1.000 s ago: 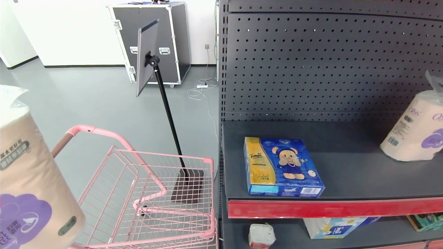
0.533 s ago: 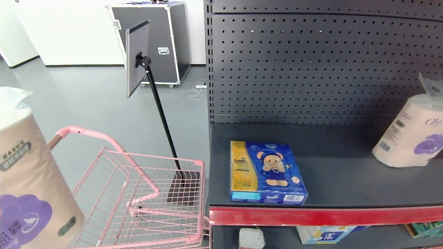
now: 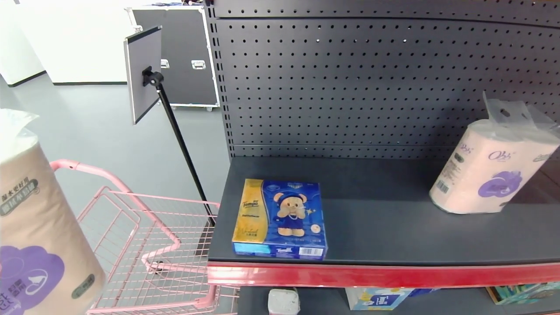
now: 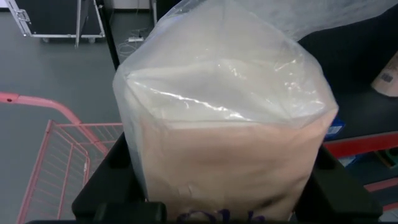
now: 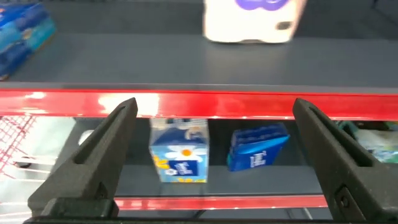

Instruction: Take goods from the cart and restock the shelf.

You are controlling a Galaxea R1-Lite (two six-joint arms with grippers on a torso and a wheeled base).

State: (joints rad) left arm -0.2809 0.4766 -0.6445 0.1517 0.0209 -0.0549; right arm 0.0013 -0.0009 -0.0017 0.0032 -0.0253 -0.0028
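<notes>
Head view pans off the cart (image 3: 162, 197) toward the shelf (image 3: 385, 218), so I read camera motion, not goods shifting; left gripper (image 4: 224, 186) hugs the roll pack (image 3: 43, 227), seemingly firm, short of the shelf; right gripper (image 5: 214, 155) wide.

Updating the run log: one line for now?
left hand: holds roll pack | right hand: open, facing shelf | shelf: tissue box, pink pack

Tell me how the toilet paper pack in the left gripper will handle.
The toilet paper pack is probably light for its bulk, being paper rolls. Its loose plastic film looks slippery, and the left gripper may dent the soft sides.
</notes>
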